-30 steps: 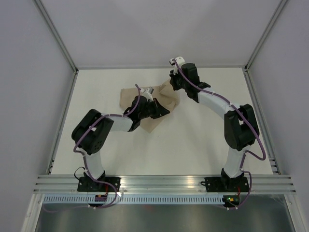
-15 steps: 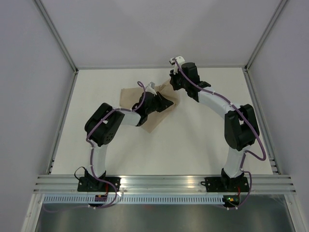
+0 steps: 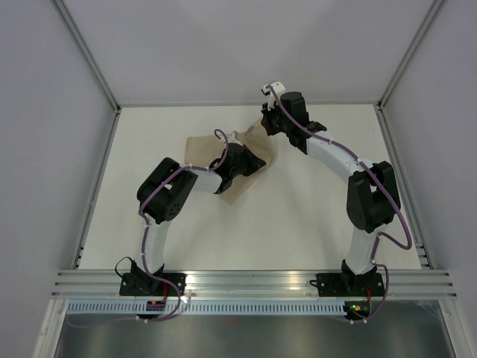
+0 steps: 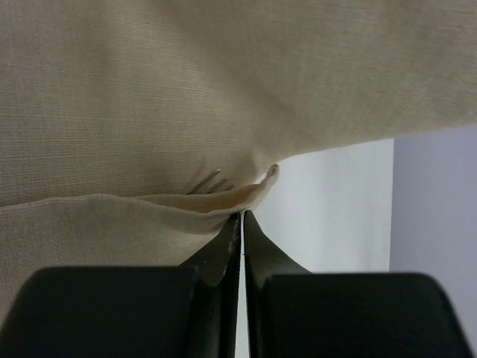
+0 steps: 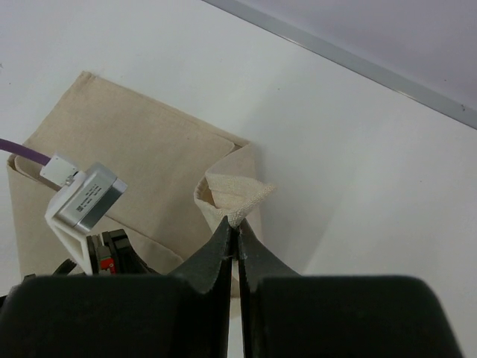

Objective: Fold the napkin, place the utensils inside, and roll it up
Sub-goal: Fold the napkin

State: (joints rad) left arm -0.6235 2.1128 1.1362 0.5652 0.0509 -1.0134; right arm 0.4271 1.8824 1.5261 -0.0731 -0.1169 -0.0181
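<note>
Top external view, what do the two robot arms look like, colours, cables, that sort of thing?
Both match: the left arm and right arm have white tube-shaped links joined by bulky black joint housings. A thin purple cable runs loosely along each. The bases are black. The fingers are matte black, tapering to narrow tips.

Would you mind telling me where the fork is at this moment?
The fork shows only its tines in the left wrist view, poking from under a napkin fold just above the left gripper, which pinches that fold's edge.
</note>
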